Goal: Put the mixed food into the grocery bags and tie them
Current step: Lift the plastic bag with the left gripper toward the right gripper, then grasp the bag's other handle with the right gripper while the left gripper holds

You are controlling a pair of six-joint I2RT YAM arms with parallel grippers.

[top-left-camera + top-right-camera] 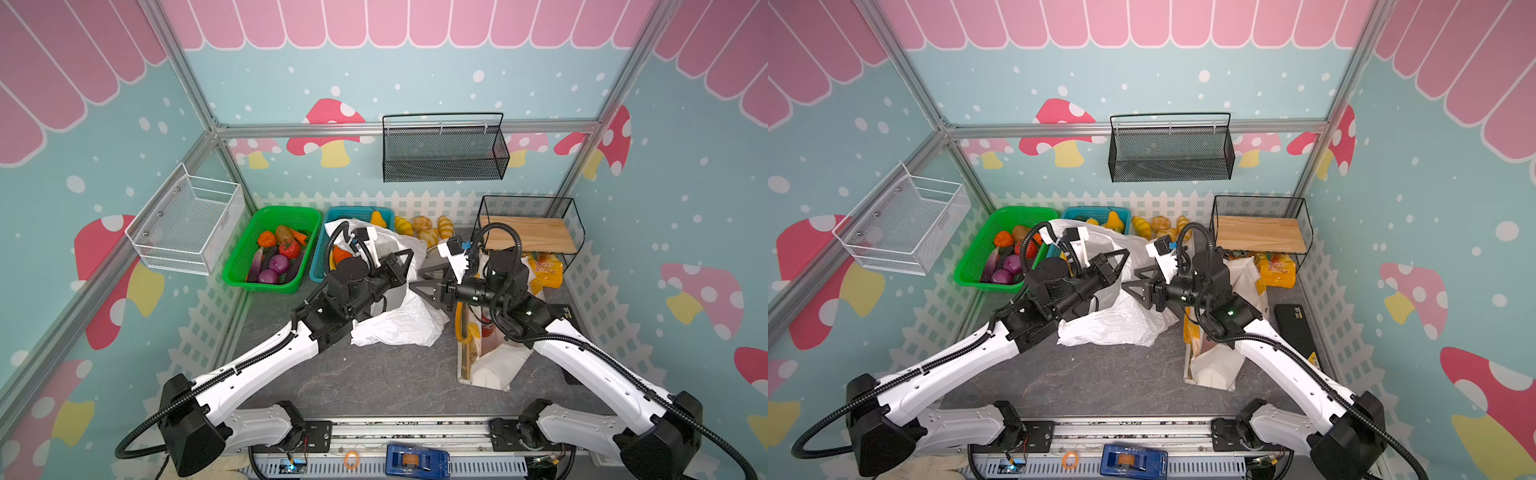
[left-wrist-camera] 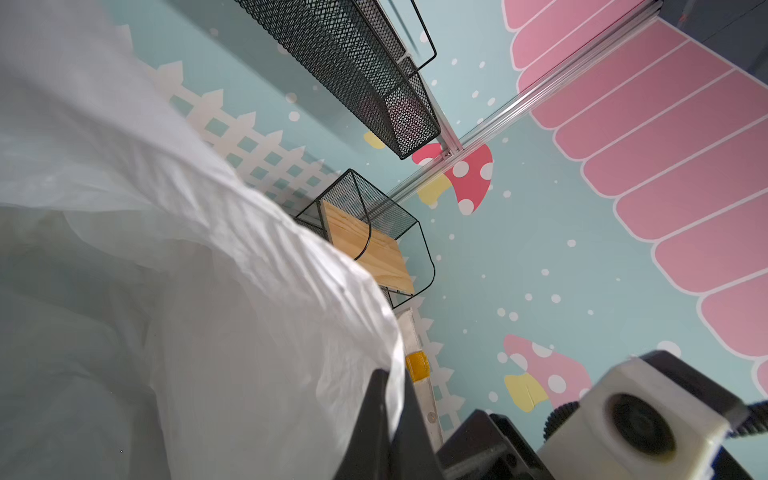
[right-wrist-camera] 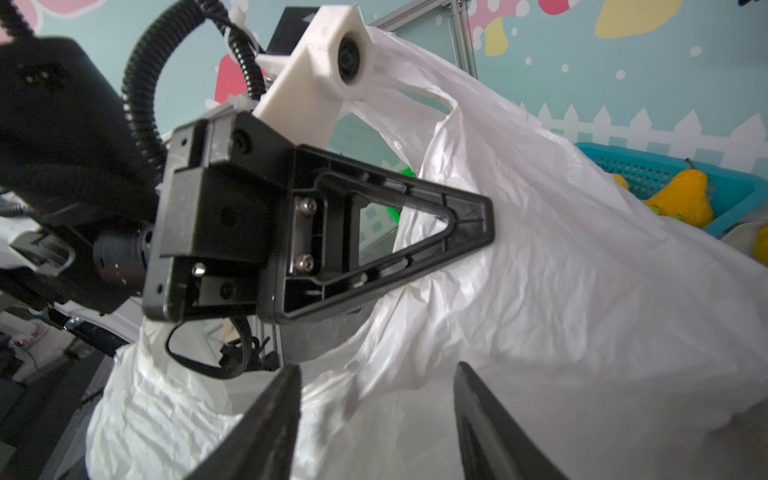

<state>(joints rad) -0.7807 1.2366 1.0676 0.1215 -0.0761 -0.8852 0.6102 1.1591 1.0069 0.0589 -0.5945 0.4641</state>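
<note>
Plastic bag (image 1: 399, 328), thin, white, crinkly, sits mid-table between both arms. Its lower part is heaped on the tabletop (image 1: 374, 386), its upper part is pulled up, and its back leans over the blue basket (image 1: 318, 270). Left gripper (image 3: 482, 226) is pressed together, pinching bag film near the top edge. Right gripper (image 3: 378, 368) has its jaws part spread and points straight at the bag's side. Film lies across the gap ahead of them; can't tell if they touch it.

The bag is dead ahead of the right gripper, long axis running up from the heap to the pinched edge. Right arm is free and near, so it will likely take the opposite edge to spread the mouth.

It's tight there: the two grippers are near tip to tip, and the tote (image 1: 494, 365) is just beside on the right, under the right arm. Bare tabletop in front is the open room.

Purple onions (image 1: 278, 262) and tomato (image 1: 289, 248) lie in the green basket (image 1: 249, 286), left of the bag, not bagged yet. Cans not clearly seen.
</note>
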